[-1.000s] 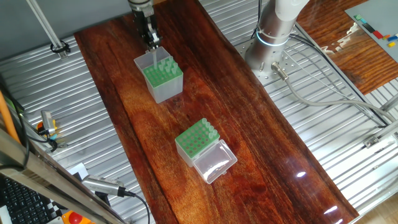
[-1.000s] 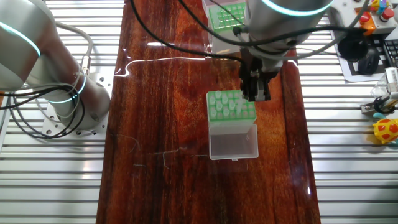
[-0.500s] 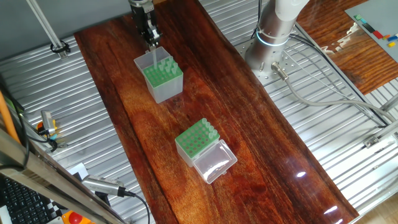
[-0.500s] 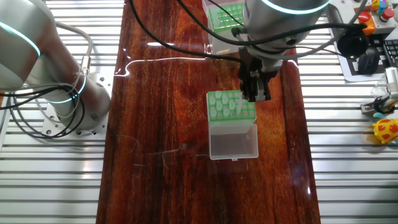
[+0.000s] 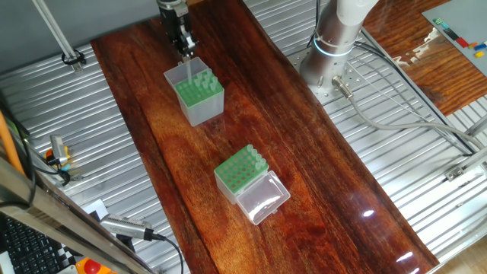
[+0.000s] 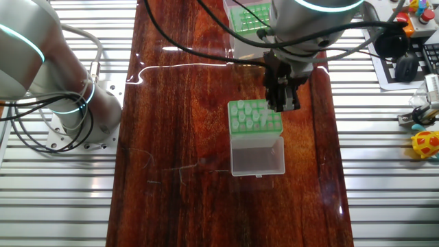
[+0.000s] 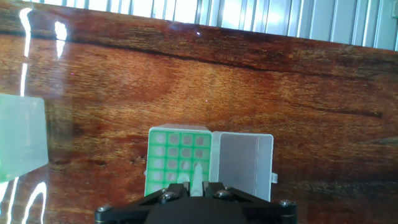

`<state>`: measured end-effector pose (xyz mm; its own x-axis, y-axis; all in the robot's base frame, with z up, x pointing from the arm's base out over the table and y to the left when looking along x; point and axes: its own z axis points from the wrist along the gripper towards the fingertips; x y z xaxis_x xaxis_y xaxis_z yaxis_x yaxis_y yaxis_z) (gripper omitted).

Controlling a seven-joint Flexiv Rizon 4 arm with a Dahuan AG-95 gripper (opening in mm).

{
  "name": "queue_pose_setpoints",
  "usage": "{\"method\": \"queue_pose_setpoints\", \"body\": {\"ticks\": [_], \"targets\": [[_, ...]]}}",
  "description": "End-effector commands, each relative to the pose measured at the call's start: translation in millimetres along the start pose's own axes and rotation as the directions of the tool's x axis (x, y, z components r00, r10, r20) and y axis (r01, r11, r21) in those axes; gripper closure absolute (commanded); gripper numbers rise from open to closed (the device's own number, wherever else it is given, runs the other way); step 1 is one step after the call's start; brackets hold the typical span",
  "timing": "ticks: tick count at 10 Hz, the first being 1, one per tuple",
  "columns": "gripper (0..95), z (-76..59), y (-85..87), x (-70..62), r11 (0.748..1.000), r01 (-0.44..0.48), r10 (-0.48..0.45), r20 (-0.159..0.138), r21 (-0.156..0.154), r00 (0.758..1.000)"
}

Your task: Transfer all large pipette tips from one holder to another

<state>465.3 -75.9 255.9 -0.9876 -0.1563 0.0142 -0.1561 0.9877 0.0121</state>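
Note:
My gripper (image 5: pixel 185 53) hangs just behind the taller grey-sided holder (image 5: pixel 204 110), a little above its green top. In the hand view the jaws (image 7: pixel 196 186) are shut on one pale large pipette tip (image 7: pixel 196 174), point down over the holder's green hole plate (image 7: pixel 168 149). A few more tips stand in that holder (image 6: pixel 257 118). The shorter green-topped box (image 5: pixel 236 176) with its clear lid (image 5: pixel 262 199) open lies further along the table, with tips along one edge. It also shows in the other fixed view (image 6: pixel 247 17) and as a pale green shape at the hand view's left edge (image 7: pixel 22 140).
The robot base (image 5: pixel 331 57) stands on ribbed metal beside the dark wooden table (image 5: pixel 304 152), with cables trailing from it. A keyboard and small toys (image 6: pixel 425 140) lie off the table's other side.
The gripper has risen very slightly with the tip still held. The boxes have not moved.

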Motion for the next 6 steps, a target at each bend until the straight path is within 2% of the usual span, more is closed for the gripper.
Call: {"method": "queue_pose_setpoints", "body": {"ticks": [1, 3, 4, 6], "targets": [[95.0, -30.5, 11.1, 8.3, 1.000, 0.005, -0.005, -0.003, -0.001, 1.000], [95.0, -53.5, 19.7, 16.0, 1.000, 0.006, -0.006, -0.002, 0.000, 1.000], [95.0, -59.1, 23.5, 17.9, 1.000, 0.008, -0.008, 0.000, 0.000, 1.000], [95.0, -59.1, 23.5, 17.9, 1.000, 0.005, -0.005, 0.015, -0.003, 1.000]]}}
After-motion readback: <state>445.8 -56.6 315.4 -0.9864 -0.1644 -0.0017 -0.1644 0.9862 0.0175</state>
